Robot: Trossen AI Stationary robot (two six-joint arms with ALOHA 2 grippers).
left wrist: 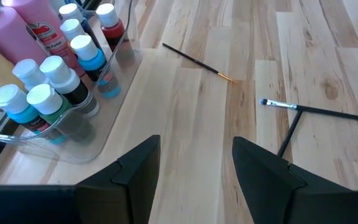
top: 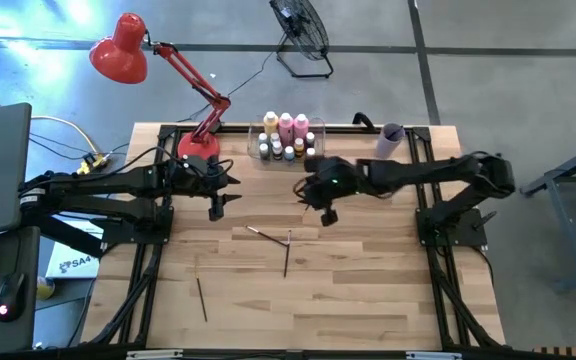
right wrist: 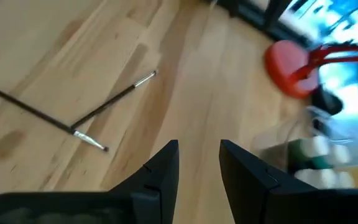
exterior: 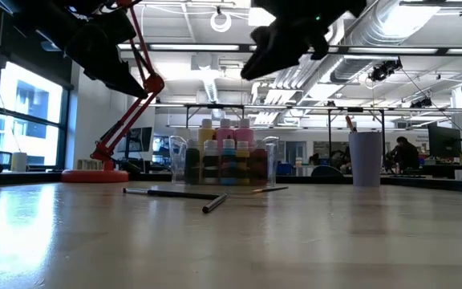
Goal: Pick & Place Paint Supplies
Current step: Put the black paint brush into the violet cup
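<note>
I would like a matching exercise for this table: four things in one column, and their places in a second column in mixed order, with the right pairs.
Things:
1. paint bottles
2. lilac cup
3. red lamp
4. lone paintbrush

Places:
A. lying alone on the wood at the near left
B. standing at the far right of the table
C. inside the clear bin at the far edge
D. base at the far left corner

Pairs: 1-C, 2-B, 3-D, 4-A
</note>
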